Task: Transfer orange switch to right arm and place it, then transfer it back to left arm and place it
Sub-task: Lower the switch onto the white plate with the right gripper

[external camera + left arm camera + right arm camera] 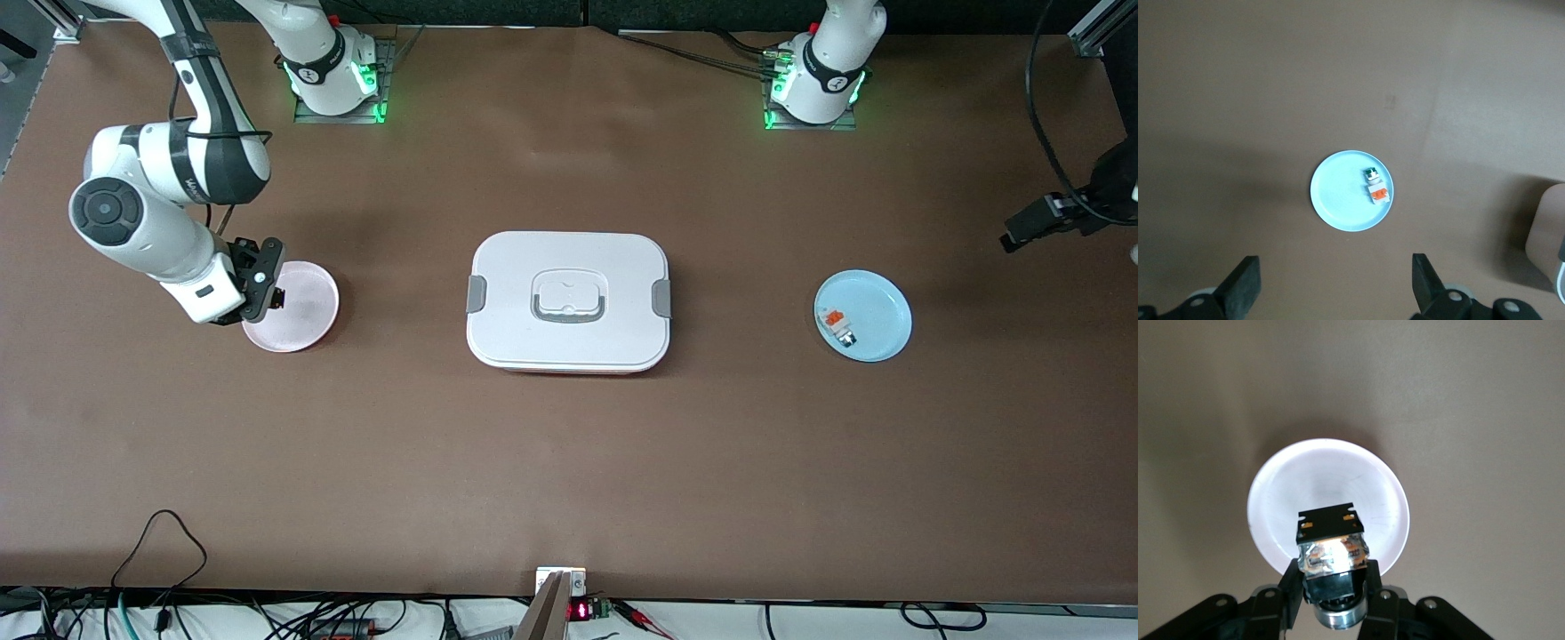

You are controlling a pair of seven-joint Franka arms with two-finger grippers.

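The orange switch, a small black block with orange marks and a round metal-rimmed end, is clamped in my right gripper. In the front view that gripper hangs with the orange switch over the edge of a pink plate at the right arm's end of the table. The white lidded box with grey latches sits mid-table. My left gripper is open and holds nothing, high above the bare table beside a blue plate.
The blue plate lies at the left arm's end and carries a small white-grey piece with an orange top and a green end. Cables run along the table edge nearest the front camera.
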